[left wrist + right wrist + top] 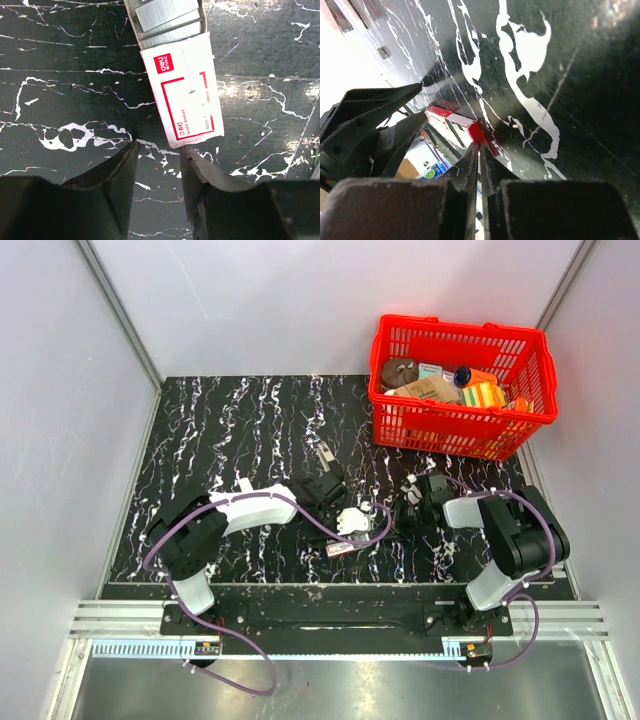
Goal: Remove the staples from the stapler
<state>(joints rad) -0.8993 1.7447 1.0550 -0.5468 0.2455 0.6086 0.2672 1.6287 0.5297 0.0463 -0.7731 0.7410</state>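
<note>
Item 1. Stapler (324,453): slim grey-silver piece with darker parts. It lies aslant on the black marbled table (230,430), near mid-table. You find it at 12 o'clock from the left arm's wrist and at 8 o'clock from the basket. It is too small in the overhead view to show its hinge or magazine. Neither gripper holds it.

Item 2. Left gripper (157,145): its jaws stand apart with only bare table between them.

Item 3. Red-and-white box (185,90): small carton, white face with a red logo and red outline. It lies flat at 12 o'clock from your left fingertips, its near corner just beside one finger (192,170). Its inner tray is slid out at the far end. Contents: strips of grey staples (167,17), lying side by side.

Item 4. Right gripper (479,147): its fingers are pressed nearly together, with only a thin slit between them. The tips sit right at the box's red corner. You cannot tell from the wrist view whether they pinch it. The left gripper's dark fingers show at 9 o'clock in that view.

Item 5. Red plastic basket (450,430): lattice walls, standing at the table's far right corner, well apart from both arms. Contents:
- a brown round thing (400,370)
- a tan packet (428,390)
- a striped yellow, green and orange stack (484,395)
- smaller pieces too crowded to name
</note>
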